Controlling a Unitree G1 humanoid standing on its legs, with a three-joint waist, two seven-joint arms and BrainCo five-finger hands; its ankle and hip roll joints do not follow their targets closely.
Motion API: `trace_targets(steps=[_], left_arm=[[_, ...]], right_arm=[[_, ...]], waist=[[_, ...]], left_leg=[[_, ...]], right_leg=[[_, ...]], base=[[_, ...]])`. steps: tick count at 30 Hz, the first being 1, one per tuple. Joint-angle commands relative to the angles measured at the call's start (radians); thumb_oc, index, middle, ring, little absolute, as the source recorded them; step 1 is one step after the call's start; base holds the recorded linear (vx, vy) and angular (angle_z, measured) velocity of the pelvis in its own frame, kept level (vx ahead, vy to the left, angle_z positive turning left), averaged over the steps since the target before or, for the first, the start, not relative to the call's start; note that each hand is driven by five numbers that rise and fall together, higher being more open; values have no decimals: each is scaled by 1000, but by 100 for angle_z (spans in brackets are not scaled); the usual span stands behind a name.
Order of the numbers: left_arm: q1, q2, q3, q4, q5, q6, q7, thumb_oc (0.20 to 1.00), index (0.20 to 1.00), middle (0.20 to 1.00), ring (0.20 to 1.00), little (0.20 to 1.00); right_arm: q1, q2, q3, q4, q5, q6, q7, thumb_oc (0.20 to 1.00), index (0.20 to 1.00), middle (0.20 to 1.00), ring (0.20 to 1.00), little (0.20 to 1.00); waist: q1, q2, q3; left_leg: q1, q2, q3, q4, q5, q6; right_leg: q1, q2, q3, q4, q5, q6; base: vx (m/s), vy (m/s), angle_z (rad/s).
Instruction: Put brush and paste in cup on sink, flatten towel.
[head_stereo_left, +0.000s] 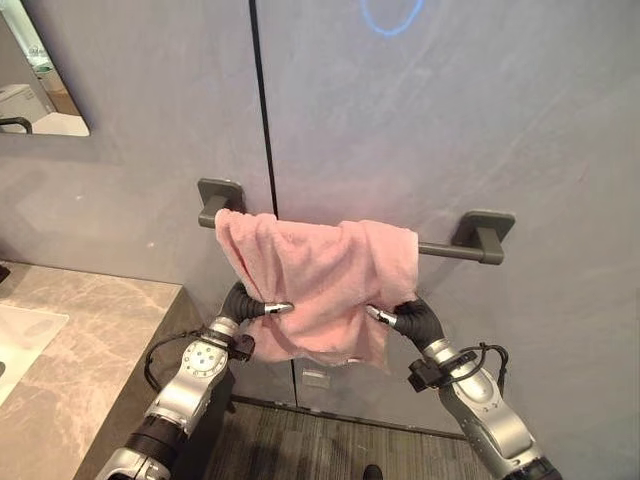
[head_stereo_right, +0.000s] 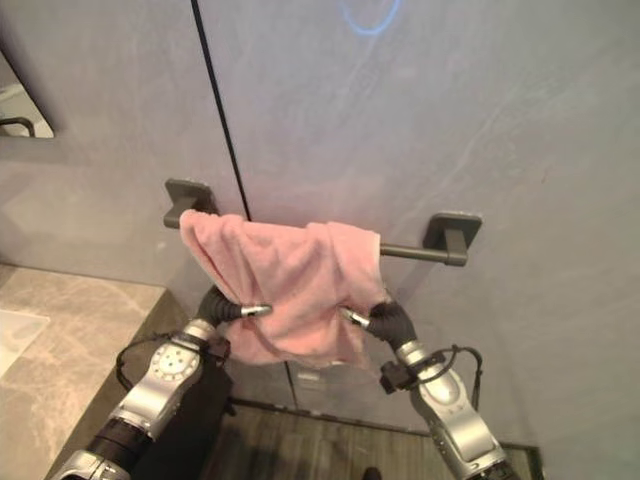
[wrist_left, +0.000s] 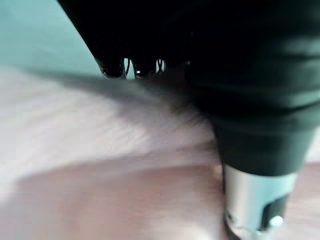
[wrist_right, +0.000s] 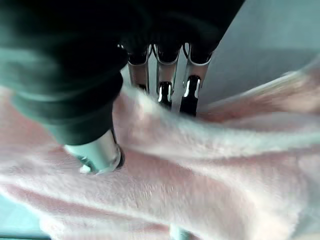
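Pink fluffy towel (head_stereo_left: 315, 275) hangs bunched over the dark grey wall rail (head_stereo_left: 450, 250); left hand (head_stereo_left: 262, 308) is open and right hand (head_stereo_left: 385, 316) is opening at its edges. Uneven tugging could drag it off.

No legible text, labels, brands or numbers in any view. The only mark is a blue ring (head_stereo_left: 392, 15) of light on the wall (head_stereo_left: 500, 120), well above the towel rail (head_stereo_left: 440, 248); it carries no characters.
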Motion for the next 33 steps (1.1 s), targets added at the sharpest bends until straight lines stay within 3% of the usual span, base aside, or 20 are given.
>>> trace_targets(steps=[1, 2, 4, 7, 9, 11, 12, 16, 20, 25, 28, 30, 33], left_arm=[[10, 20, 118, 8, 12, -13, 59, 1000, 1000, 1000, 1000, 1000], [88, 22, 182, -58, 13, -11, 64, 1000, 1000, 1000, 1000, 1000], [93, 22, 183, -62, 13, -9, 63, 1000, 1000, 1000, 1000, 1000], [235, 28, 299, -158, 21, -14, 51, 1000, 1000, 1000, 1000, 1000], [333, 17, 429, -235, 27, -18, 34, 1000, 1000, 1000, 1000, 1000], [352, 17, 465, -259, 46, -21, 42, 1000, 1000, 1000, 1000, 1000], [363, 37, 542, -311, 107, -38, 63, 1000, 1000, 1000, 1000, 1000], [311, 134, 640, -418, 243, -97, 101, 1000, 1000, 1000, 1000, 1000], [178, 302, 663, -529, 331, -129, 127, 1000, 1000, 1000, 1000, 1000], [95, 386, 665, -601, 324, -161, 113, 1000, 1000, 1000, 1000, 1000], [64, 513, 639, -628, 323, -192, 54, 1000, 1000, 1000, 1000, 1000], [64, 693, 613, -659, 341, -224, -41, 1000, 1000, 1000, 1000, 1000], [68, 757, 587, -670, 305, -240, -87, 1000, 1000, 1000, 1000, 1000]], right_arm=[[0, 22, -112, -99, -20, -82, -45, 1000, 1000, 1000, 1000, 1000], [49, 9, -188, -117, -83, -83, -69, 1000, 1000, 1000, 1000, 1000], [53, 9, -187, -120, -84, -81, -69, 1000, 1000, 1000, 1000, 1000], [139, -5, -342, -149, -162, -81, -100, 1000, 1000, 1000, 1000, 1000], [192, -3, -488, -160, -238, -74, -135, 1000, 1000, 1000, 1000, 1000], [195, 0, -527, -173, -282, -70, -157, 1000, 1000, 1000, 1000, 1000], [182, -36, -598, -211, -400, -76, -182, 1000, 1000, 1000, 1000, 1000], [95, -202, -693, -308, -602, -108, -181, 1000, 1000, 1000, 1000, 1000], [-121, -334, -635, -355, -576, -130, -159, 1000, 1000, 1000, 1000, 1000], [-256, -411, -550, -412, -554, -138, -102, 1000, 1000, 1000, 1000, 1000], [-331, -496, -468, -417, -513, -131, -35, 1000, 1000, 1000, 1000, 1000], [-389, -619, -403, -431, -513, -122, 47, 1000, 1000, 1000, 1000, 1000], [-434, -661, -341, -436, -503, -116, 82, 1000, 1000, 1000, 1000, 1000]], waist=[[-17, -6, 27], [-16, -5, 28], [-17, -4, 26], [-19, -1, 24], [-19, 2, 21], [-19, 2, 18], [-14, 2, 16], [-4, -5, 4], [12, -13, -6], [16, -19, -12], [21, -24, -17], [24, -24, -16], [24, -26, -14]], left_leg=[[72, -42, 32, 16, -10, 6], [71, -43, 31, 15, -10, 6], [71, -43, 31, 15, -10, 6], [74, -47, 31, 11, -14, 9], [75, -49, 29, 9, -20, 11], [73, -49, 30, 9, -21, 11], [73, -49, 27, 9, -26, 10], [71, -48, 22, 9, -34, 7], [67, -51, 19, 9, -31, 6], [62, -55, 18, 9, -31, 6], [60, -57, 18, 9, -31, 4], [62, -58, 17, 9, -35, -1], [61, -60, 16, 9, -32, -2]], right_leg=[[53, -20, -15, 75, -62, 53], [54, -21, -14, 70, -58, 55], [54, -21, -14, 69, -58, 55], [59, -23, -11, 60, -53, 57], [60, -24, -7, 51, -49, 58], [60, -25, -7, 47, -47, 59], [62, -26, -6, 43, -44, 61], [63, -28, -3, 37, -43, 69], [62, -32, -3, 31, -29, 73], [59, -35, 0, 25, -19, 76], [59, -38, 0, 19, -12, 80], [64, -39, -2, 16, -10, 87], [61, -41, -1, 15, -6, 90]], base=[[0, 0, 0], [0, 0, 0], [0, 0, 0], [4, 8, 1], [13, 14, -2], [3, 8, -2], [0, 0, 0], [3, 12, -8], [-8, 4, 0], [-7, 7, -2], [-4, 7, 1], [-20, 35, 6], [-12, 21, 5]])
